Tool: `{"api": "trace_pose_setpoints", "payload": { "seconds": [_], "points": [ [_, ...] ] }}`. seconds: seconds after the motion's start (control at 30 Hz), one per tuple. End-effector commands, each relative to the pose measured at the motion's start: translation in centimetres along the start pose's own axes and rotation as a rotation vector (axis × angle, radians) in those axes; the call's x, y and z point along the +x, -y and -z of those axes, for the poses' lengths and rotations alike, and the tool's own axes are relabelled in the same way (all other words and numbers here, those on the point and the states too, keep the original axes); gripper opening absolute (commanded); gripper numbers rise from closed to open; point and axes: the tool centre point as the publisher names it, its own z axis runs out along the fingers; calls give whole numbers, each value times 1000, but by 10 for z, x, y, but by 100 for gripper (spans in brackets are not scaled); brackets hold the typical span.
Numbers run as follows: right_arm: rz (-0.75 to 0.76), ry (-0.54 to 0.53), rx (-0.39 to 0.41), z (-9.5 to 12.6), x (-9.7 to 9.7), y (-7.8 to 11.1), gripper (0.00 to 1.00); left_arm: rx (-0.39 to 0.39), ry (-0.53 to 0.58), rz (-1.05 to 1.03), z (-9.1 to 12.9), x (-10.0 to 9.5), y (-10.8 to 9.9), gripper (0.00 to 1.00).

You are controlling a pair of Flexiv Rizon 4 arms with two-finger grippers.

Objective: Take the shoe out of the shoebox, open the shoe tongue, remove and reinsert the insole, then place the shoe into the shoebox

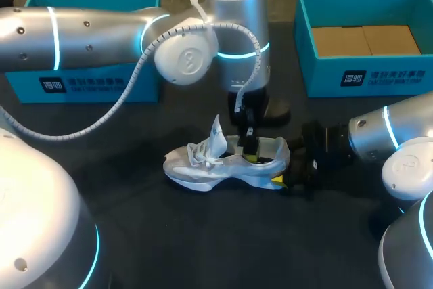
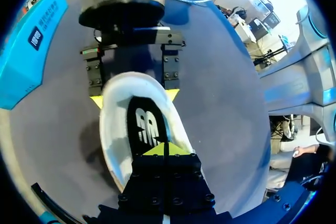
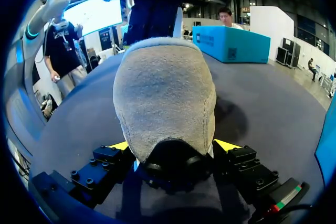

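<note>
**A:** Start on the left. What are those fingers doing?

**B:** My left gripper (image 2: 165, 150) is down in the mouth of the sneaker (image 2: 113, 129), tips pressed together just above the black insole (image 2: 147, 124). They may have a lip of it nipped between them, but the tips hide that spot. The tongue (image 1: 218, 133) stands up beyond them.

**A:** And the right?

**B:** My right gripper (image 3: 173, 146) is clamped on the sneaker's heel, one finger on each side. The sneaker lies on the table (image 1: 135, 235) ahead of it, well apart from the shoebox (image 1: 365, 76).

**A:** How do you do this step well?

**B:** I judge it's the insole pull. The right must grip firmly so the sneaker doesn't lift. The left should draw slowly up and back toward the heel, so the insole peels out without buckling. If nothing comes, part the fingers and bite deeper.
</note>
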Motion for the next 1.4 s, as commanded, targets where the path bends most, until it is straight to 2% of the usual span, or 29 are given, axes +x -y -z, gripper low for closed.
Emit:
{"api": "trace_pose_setpoints", "payload": {
  "seconds": [0.03,0.27,0.3,0.37,0.43,0.47,0.5,0.57,0.77,0.9,1.0,1.07,1.2,1.4],
  "points": [
    [0,2,2,-4,1,1,0,-4,-28,1,-8,-5,0,0],
    [0,2,2,-4,1,1,0,13,-56,-12,-16,-4,0,0],
    [0,2,2,-4,1,1,0,14,-59,-17,-15,-3,0,2],
    [0,2,2,-4,1,1,0,19,-75,-35,-16,-1,1,13],
    [0,2,2,-4,1,1,0,9,-72,-34,-16,0,0,14],
    [0,2,2,-4,1,1,0,10,-73,-36,-16,0,0,18],
    [0,2,2,-4,1,1,0,9,-73,-36,-16,0,0,27],
    [0,2,2,-4,1,1,0,8,-72,-37,-16,0,0,26],
    [0,2,2,-4,1,1,0,4,-75,-44,-26,-4,-2,34],
    [0,2,2,-4,1,1,0,13,-68,-47,-33,-7,-4,32],
    [0,2,2,-4,1,1,0,23,-37,-33,-38,-8,-6,34],
    [0,2,2,-4,1,1,0,26,-20,-28,-40,-11,-7,31],
    [0,2,2,-4,1,1,0,17,42,-37,-44,-14,-9,31],
    [0,2,2,-4,1,1,0,9,77,-30,-52,-20,-13,39]
  ]
}}
